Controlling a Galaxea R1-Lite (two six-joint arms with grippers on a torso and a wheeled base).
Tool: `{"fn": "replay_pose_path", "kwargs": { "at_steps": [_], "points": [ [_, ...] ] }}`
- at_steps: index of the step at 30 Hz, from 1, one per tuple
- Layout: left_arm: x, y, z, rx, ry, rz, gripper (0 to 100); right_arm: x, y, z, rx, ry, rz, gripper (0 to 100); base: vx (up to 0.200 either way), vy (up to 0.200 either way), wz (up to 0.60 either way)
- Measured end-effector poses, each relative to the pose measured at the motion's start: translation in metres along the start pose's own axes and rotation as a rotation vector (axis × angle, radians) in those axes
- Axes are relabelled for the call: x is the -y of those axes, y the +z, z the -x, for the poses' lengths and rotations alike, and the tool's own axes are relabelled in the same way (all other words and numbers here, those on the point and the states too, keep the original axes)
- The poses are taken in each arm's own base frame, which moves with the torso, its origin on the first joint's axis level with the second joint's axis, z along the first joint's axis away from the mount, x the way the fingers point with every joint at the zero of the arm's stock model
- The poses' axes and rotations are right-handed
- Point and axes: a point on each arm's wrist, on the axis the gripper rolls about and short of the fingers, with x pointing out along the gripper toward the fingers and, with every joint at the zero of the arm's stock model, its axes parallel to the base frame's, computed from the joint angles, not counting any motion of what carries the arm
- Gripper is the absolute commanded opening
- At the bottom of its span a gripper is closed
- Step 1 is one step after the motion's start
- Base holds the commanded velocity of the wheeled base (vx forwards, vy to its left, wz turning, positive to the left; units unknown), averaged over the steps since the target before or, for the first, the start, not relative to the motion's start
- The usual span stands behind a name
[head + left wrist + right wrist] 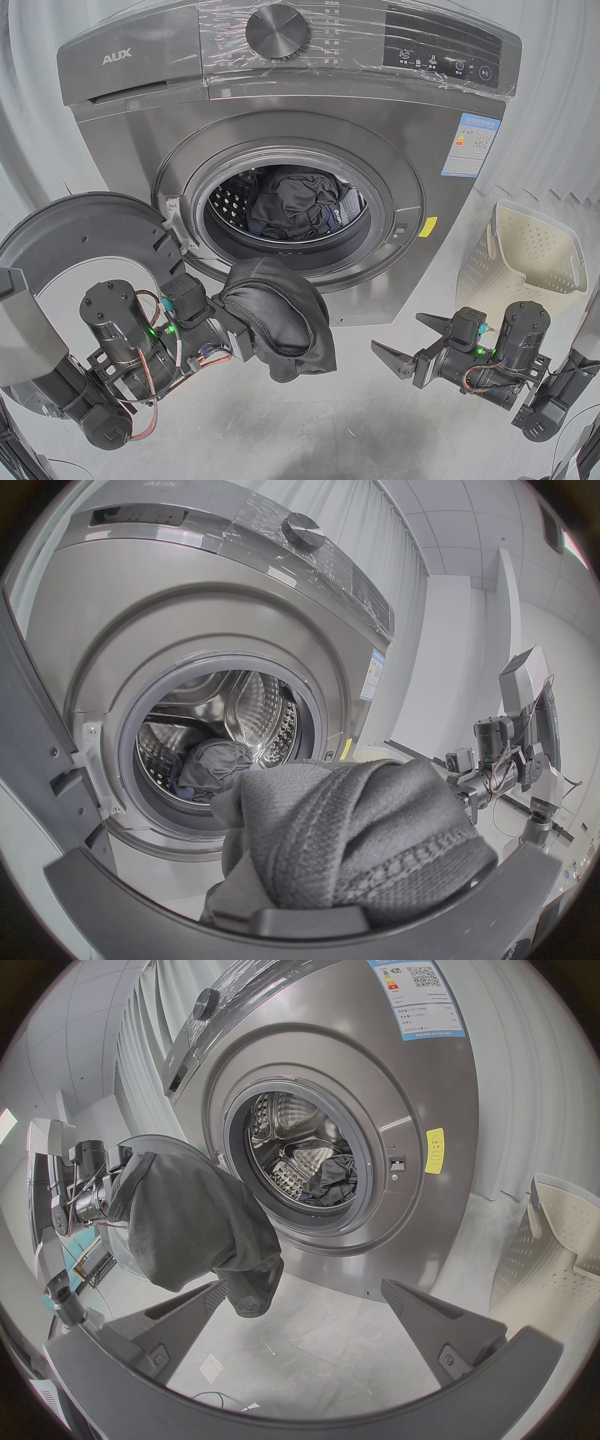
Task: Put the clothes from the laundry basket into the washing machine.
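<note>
The left gripper [236, 337] has its jaws clamped on a dark garment [281, 319], bunched over them at lower centre-left, just before the washing machine [375, 144] opening. Other dark clothes [294, 200] lie in the drum. The right gripper [397, 332], lower right near the laundry basket [537, 250], has its jaws spread around nothing. This looks like the loading step. Next, I'd say, the garment needs carrying through the opening and releasing.

Soft even light, glare on plastic film [350, 39], wrist views bowed — dark corners.
</note>
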Motion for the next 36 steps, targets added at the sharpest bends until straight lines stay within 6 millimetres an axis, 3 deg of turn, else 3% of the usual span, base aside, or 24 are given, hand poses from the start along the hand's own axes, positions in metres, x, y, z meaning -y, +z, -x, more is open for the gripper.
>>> {"fn": "replay_pose_path", "kwargs": {
  "at_steps": [12, 36],
  "points": [
    [0.005, -0.006, -0.006, -0.016, -0.019, 0.004, 0, -0.005, -0.002, 0.000, -0.008, 0.015, -0.001, 100, 0.200, 0.000, 0.00],
    [0.016, -0.015, -0.009, -0.046, -0.054, 0.010, 0, -0.014, -0.004, 0.000, -0.021, 0.044, 0.002, 100, 0.000, 0.000, 0.00]
  ]
}}
